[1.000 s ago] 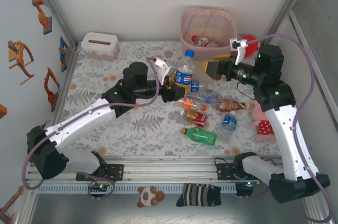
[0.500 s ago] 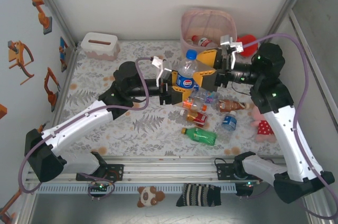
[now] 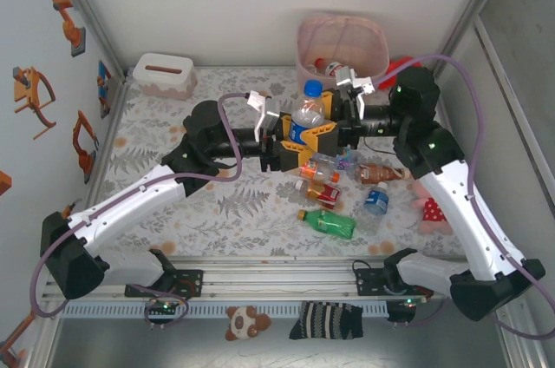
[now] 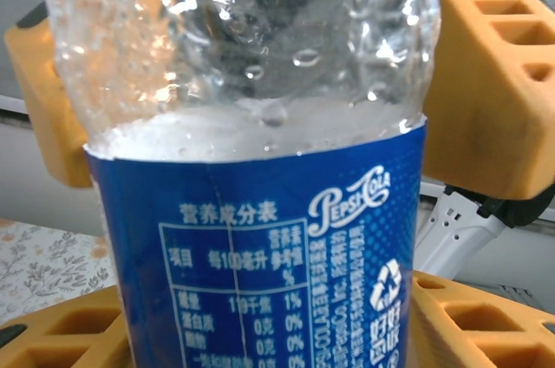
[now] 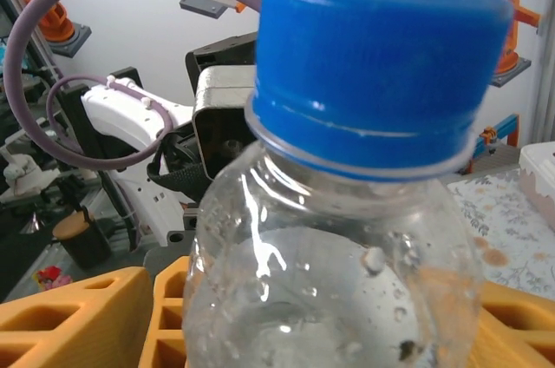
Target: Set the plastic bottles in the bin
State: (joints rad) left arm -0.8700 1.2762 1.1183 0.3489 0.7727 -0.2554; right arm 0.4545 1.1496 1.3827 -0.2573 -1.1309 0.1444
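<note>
Swinging in from beside the bin over the last second, our right arm has brought its claw up against the bottle that our left arm carries, and that bottle has barely moved sideways. At the left of the meeting point, our left claw is clamped on the Pepsi bottle, holding it upright above the surface. The left wrist view has its blue label rising between that claw's own orange fingers. Just to the right, our right claw straddles the clear upper part under the blue cap. Its jaws stand on either side, but we cannot tell whether they grip yet or merely flank. This looks to us like a hand-over on the way to the bin, which stands behind and to the right. We see one red-labelled bottle already inside it. Most of the work remains, we judge. The loose bottles lie clustered on the surface below the claws, with a green bottle nearest us, and the carried one is not yet dropped.
</note>
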